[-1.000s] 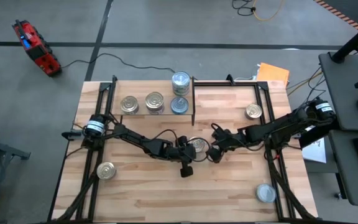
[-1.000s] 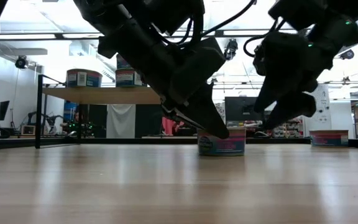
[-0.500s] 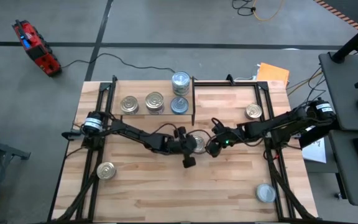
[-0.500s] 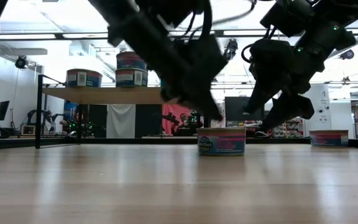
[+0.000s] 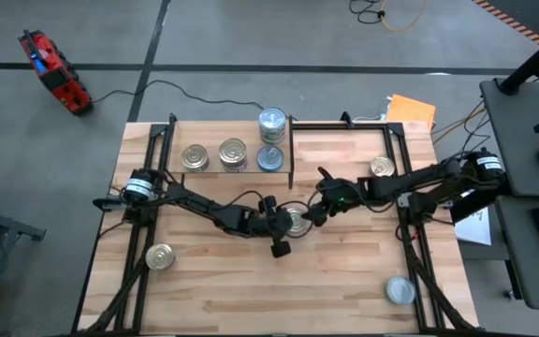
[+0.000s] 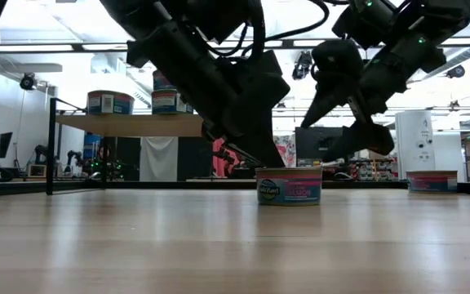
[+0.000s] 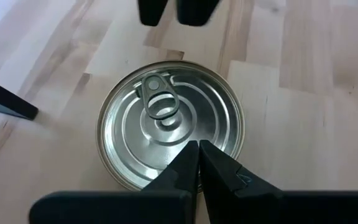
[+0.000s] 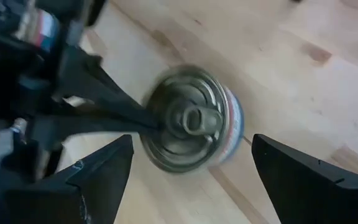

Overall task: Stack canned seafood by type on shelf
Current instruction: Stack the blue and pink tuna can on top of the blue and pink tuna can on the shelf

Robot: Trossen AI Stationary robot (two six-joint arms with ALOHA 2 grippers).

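Mid-bench: left pincer (image 7: 197, 152) closed, tips tilted down over silver tin (image 7: 169, 121) lid; right pincer (image 8: 188, 155) wide open, angled above it, empty.

Two matte black jointed arms are showing looping black cables along their links, silver-grey collars near their bases and a small green light glowing by the right claw (image 5: 318, 212), with dark tapered fingers (image 7: 191, 168).

Even bright overhead light in the high view, arms (image 6: 219, 73) backlit into silhouettes against a glaring room in the low view, soft sheen on the tabletop (image 6: 235, 245), right wrist view motion-blurred across the tin (image 8: 191, 121), left wrist view sharp.
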